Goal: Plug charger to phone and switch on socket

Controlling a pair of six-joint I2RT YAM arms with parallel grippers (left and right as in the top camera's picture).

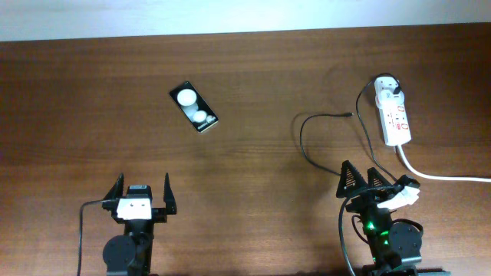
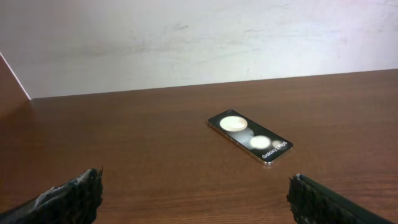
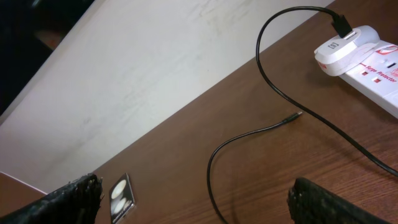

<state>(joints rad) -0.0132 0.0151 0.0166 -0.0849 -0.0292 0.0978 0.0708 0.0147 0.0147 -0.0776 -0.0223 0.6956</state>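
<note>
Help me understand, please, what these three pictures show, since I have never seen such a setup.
These are two robot arms at a brown table. The overhead picture looks straight down from above. The other two pictures come from a camera on each wrist and see the table from low down. The left claw and the right claw are both open and hold nothing. On the table lie a black phone and a white power strip with a white adapter plugged into it. A thin black charger cable runs from the adapter, and its free tip lies loose, apart from the phone.
</note>
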